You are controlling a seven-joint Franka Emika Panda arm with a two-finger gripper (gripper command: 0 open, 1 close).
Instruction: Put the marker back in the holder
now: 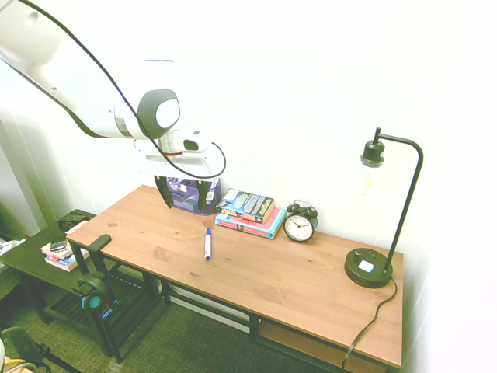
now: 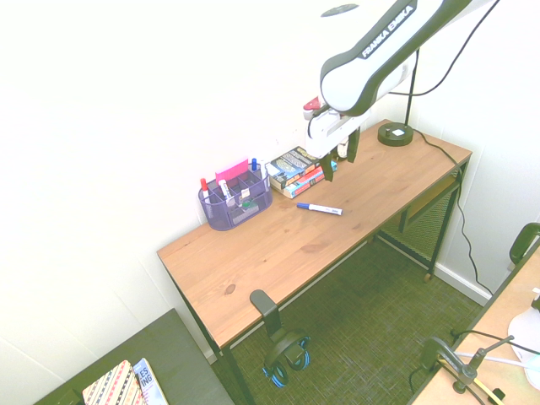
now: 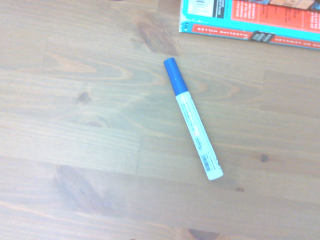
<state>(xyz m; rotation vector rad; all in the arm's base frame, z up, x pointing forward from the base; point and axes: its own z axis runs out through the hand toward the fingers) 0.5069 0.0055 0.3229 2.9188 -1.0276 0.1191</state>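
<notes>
Below the gripper (image 2: 338, 162), and somewhat toward the desk's front edge from it, the marker (image 2: 319, 208) lies flat on the bare wooden desk (image 2: 253, 253), untouched. Its long axis runs slantwise, more across the desk than along it, blue cap pointing toward the holder (image 2: 234, 202), which stands well off to one side by the wall. The gripper's fingers hang apart with nothing between them, above the bare desk near the marker. A descent with the fingers straddling the barrel seems to be what comes next.

In the first exterior view the gripper (image 1: 184, 200) hides part of the small purple mesh holder (image 1: 189, 196). The stack of books (image 3: 250, 20) is cut off at the wrist view's edge; print on the slim white blue-capped marker (image 3: 193, 118) is unreadable.
</notes>
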